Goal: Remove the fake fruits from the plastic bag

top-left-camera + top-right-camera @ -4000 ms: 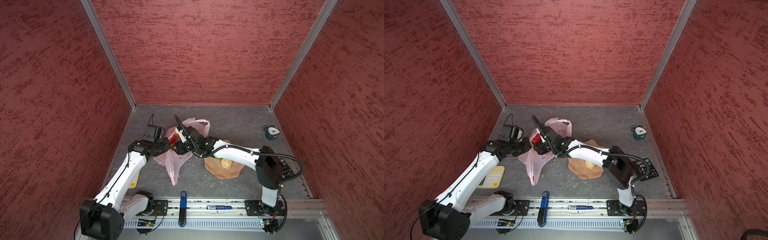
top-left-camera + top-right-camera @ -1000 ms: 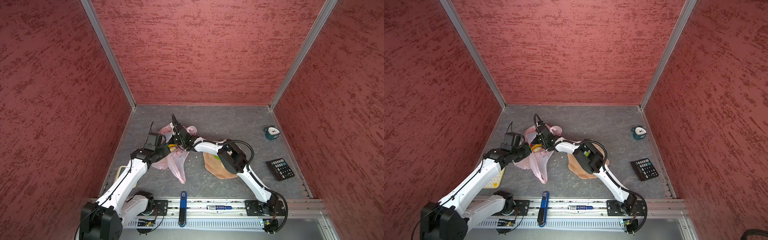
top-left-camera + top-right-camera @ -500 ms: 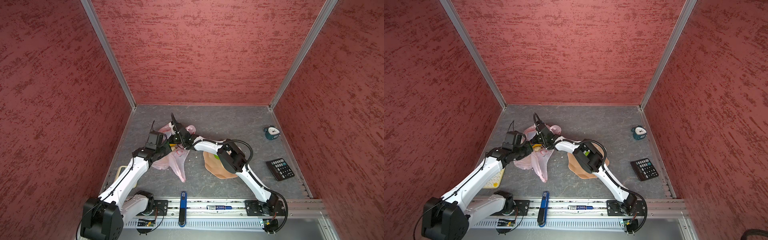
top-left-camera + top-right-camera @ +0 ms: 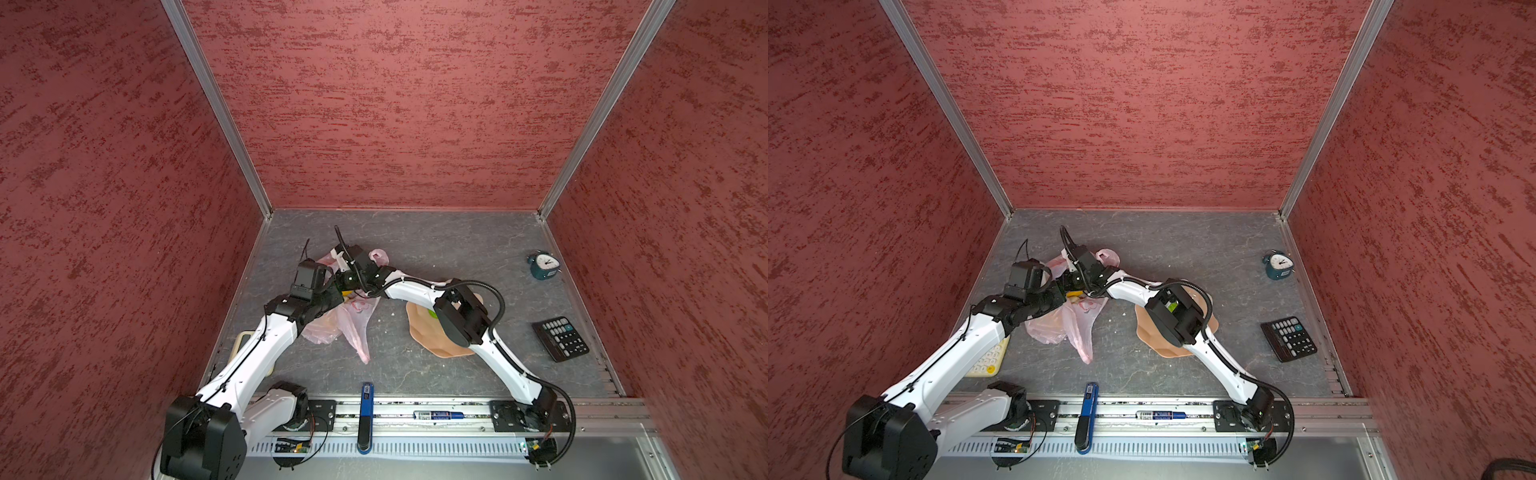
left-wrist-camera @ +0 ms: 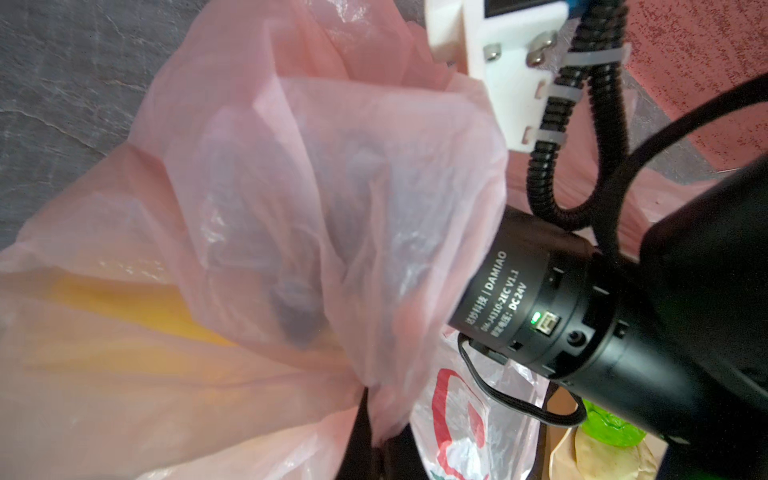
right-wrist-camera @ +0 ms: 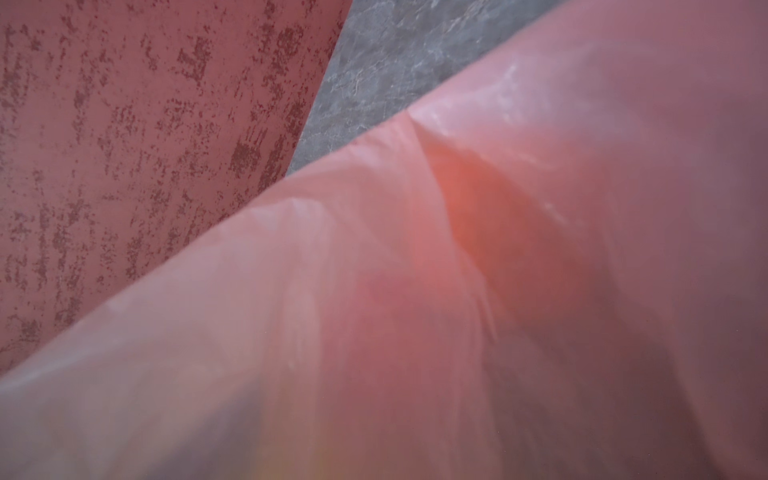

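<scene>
Plastic bag (image 4: 332, 328) of pale pink film, crumpled on grey floor left of centre in both top views (image 4: 1054, 328), loose tail trailing toward lower edge of frame. Peach dish (image 4: 419, 332) right of bag and apart from it, partly hidden under right arm. Left gripper (image 5: 365, 415) clenched on a bunched fold of bag film, lower centre of left wrist view. Right gripper (image 4: 348, 281) inside bag mouth, visible only as a dark shape through film; spread of jaws impossible to tell. Right wrist view filled with pink film. Inside bag: yellow fake fruit (image 5: 137, 307), showing through film at left of left wrist view. Inside dish: green fake fruit (image 5: 611, 424) touching cream fake fruit (image 5: 602, 457), lower right of same view.
</scene>
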Action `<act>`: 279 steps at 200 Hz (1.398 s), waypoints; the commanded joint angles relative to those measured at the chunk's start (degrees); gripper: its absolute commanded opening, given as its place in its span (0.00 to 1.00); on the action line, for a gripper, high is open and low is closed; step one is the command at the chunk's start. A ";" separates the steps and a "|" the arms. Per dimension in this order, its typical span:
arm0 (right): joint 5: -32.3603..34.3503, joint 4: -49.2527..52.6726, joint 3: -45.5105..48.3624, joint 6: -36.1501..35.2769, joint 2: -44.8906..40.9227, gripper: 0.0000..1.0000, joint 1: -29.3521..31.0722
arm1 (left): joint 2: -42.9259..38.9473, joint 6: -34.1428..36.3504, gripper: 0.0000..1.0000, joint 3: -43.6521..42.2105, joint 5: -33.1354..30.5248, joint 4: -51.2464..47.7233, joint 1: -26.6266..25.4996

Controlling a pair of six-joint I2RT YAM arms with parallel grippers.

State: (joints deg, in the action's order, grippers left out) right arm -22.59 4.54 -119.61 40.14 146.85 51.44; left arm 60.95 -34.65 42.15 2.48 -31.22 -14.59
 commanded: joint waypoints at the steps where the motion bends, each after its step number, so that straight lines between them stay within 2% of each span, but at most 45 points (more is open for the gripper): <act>1: -3.04 5.45 0.07 -1.22 2.55 0.80 0.68 | -0.84 1.58 0.00 0.21 -0.94 1.77 -0.26; 68: -1.73 4.18 1.97 -1.35 1.52 0.56 0.44 | -0.28 1.61 0.00 -0.03 -1.69 2.04 -0.31; 148: 2.07 -3.49 12.93 0.14 -6.21 0.30 -1.44 | -1.17 4.53 0.00 -1.10 -0.85 2.91 0.64; 231: 10.21 -11.28 26.88 1.63 -15.70 0.20 -3.18 | -4.43 11.16 0.00 -3.89 4.20 8.35 0.62; 279: 10.46 -14.61 30.57 3.45 -17.11 0.19 -4.30 | -2.48 12.68 0.01 -3.83 6.11 10.56 0.36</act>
State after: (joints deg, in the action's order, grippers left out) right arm -14.31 -6.74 -90.28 41.89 132.05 47.99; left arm 57.54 -24.21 38.30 7.07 -23.16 -14.26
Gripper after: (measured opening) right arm 0.188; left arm 0.047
